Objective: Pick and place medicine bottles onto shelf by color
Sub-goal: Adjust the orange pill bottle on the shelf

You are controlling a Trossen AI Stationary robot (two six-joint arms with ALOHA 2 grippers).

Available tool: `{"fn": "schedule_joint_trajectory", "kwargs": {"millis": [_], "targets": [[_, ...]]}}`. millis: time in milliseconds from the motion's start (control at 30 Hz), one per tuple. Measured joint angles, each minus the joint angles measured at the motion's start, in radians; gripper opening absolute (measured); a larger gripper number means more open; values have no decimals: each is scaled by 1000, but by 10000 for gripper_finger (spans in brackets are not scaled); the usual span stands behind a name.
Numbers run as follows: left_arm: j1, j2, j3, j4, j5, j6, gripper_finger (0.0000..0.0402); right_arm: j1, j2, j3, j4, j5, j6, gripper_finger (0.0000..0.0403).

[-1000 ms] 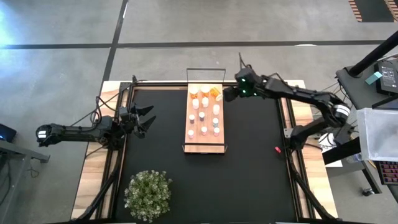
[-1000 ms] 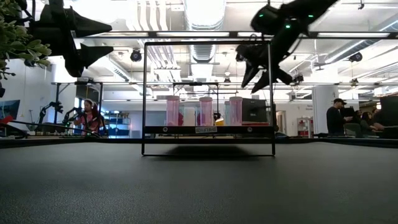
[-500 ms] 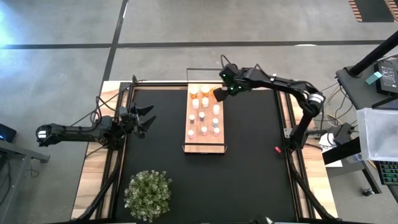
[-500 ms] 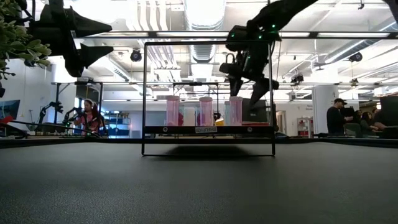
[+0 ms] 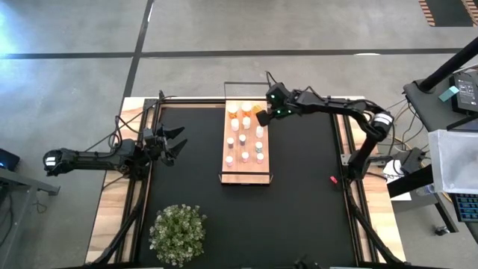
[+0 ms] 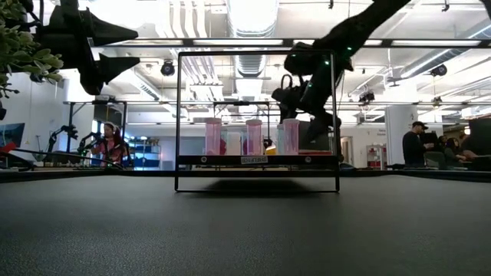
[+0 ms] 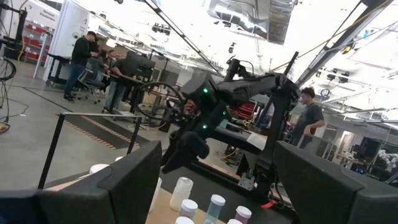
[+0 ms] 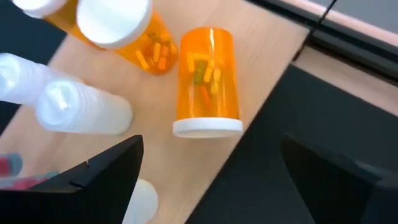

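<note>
the right gripper [image 5: 261,116] hangs with its fingers spread wide and empty above the far right corner of the shelf [image 5: 246,170]. under it an orange bottle [image 8: 207,81] lies tipped on its side on the wood, near that edge, apart from a second orange bottle [image 8: 127,34] and the white bottles [image 8: 74,106]. expect a light, stiff, smooth plastic cylinder that may roll; take hold across the body, below the white cap. keep clear of the thin black frame [image 6: 334,115] at the shelf's end. the open room is the black mat [image 5: 306,194] to the right. the left gripper [image 5: 173,143] waits open and empty at the mat's left edge, well apart.
</note>
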Motion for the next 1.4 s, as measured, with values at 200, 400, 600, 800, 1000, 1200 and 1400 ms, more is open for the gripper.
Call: {"fn": "schedule_joint_trajectory", "kwargs": {"millis": [200, 400, 600, 800, 1000, 1200, 1400], "targets": [[0, 0, 0, 0, 0, 0, 295, 0, -80, -212, 329, 0, -31, 370], [0, 0, 0, 0, 0, 0, 295, 0, -109, -454, 744, 0, -60, 370], [0, 0, 0, 0, 0, 0, 295, 0, -82, -653, 1192, 3, -115, 370], [0, 0, 0, 0, 0, 0, 295, -5, -33, -716, 1355, 4, -113, 370], [0, 0, 0, 0, 0, 0, 295, -5, 5, -702, 1380, 4, -125, 370], [0, 0, 0, 0, 0, 0, 295, -5, 1, -701, 1380, 5, -123, 370], [0, 0, 0, 0, 0, 0, 295, -5, 4, -700, 1384, 5, -132, 370]]}}
